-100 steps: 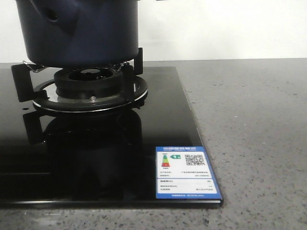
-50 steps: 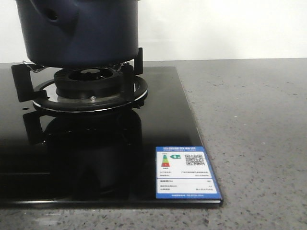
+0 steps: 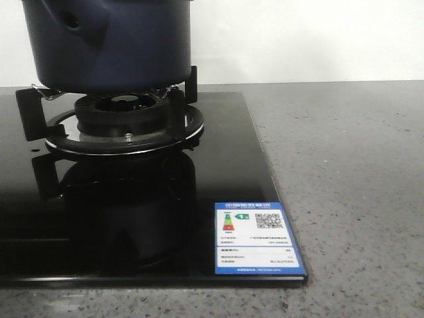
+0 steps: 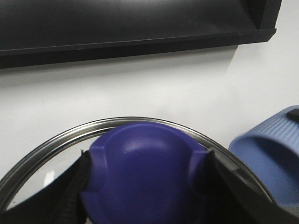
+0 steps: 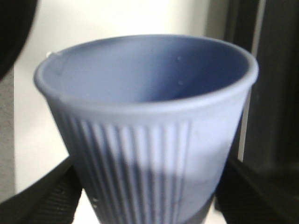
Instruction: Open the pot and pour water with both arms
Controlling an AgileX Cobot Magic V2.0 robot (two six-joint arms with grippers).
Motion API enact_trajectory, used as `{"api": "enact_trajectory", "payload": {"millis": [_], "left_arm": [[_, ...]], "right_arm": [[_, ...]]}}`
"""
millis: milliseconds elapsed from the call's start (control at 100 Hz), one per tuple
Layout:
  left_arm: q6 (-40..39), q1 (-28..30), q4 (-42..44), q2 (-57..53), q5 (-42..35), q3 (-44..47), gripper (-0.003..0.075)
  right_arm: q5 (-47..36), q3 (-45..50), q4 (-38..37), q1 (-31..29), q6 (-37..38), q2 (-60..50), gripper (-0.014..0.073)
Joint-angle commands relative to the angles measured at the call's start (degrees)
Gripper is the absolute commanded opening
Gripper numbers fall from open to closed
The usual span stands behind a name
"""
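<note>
While the pot is being carried by the black burner grate at the far left corner of the glass cooktop, its top is being cut off by the upper edge of the front view, and its side handle stub with a hole is being shown on its left flank. A blue energy label is being displayed at the near right corner of the cooktop, with the grey speckled counter being seen beyond the right edge. In the left wrist view, a dark blue lid knob is being clamped between the black pads of the left gripper, and a glass lid with a metal rim is being seen around the knob. A pale blue ribbed cup is being gripped by the right gripper, its pads being pressed against both sides of the cup's lower wall; the same cup is being glimpsed just beside the lid in the left wrist view. Neither arm is being shown in the front view.
</note>
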Motion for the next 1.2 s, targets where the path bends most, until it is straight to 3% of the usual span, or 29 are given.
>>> {"api": "enact_trajectory", "payload": {"millis": [0,180,290,460,760,930,1190], "left_arm": [[-0.44,0.12,-1.25,-1.49,-5.01,-2.51,0.0317],[-0.44,0.12,-1.25,-1.49,-4.78,-2.51,0.0317],[-0.44,0.12,-1.25,-1.49,-4.78,-2.51,0.0317],[-0.44,0.12,-1.25,-1.49,-4.78,-2.51,0.0317],[-0.44,0.12,-1.36,-1.49,-4.74,-2.51,0.0317],[-0.44,0.12,-1.73,-1.49,-4.74,-2.51,0.0317],[-0.44,0.12,-1.96,-1.49,-4.74,-2.51,0.0317]], "right_arm": [[5.14,-2.22,-2.21,0.36,11.55,-4.29,0.0461],[4.32,-1.52,5.76,-1.41,34.29,-10.40,0.0456],[2.60,1.26,10.36,-4.79,42.22,-14.71,0.0456],[-3.94,11.13,10.40,-11.17,53.45,-22.58,0.0456],[-13.59,28.05,4.95,-21.13,70.38,-34.15,0.0456],[-16.32,37.09,-7.94,-24.16,86.94,-36.32,0.0456],[-13.44,41.89,-7.91,-24.14,88.82,-32.76,0.0456]]}}
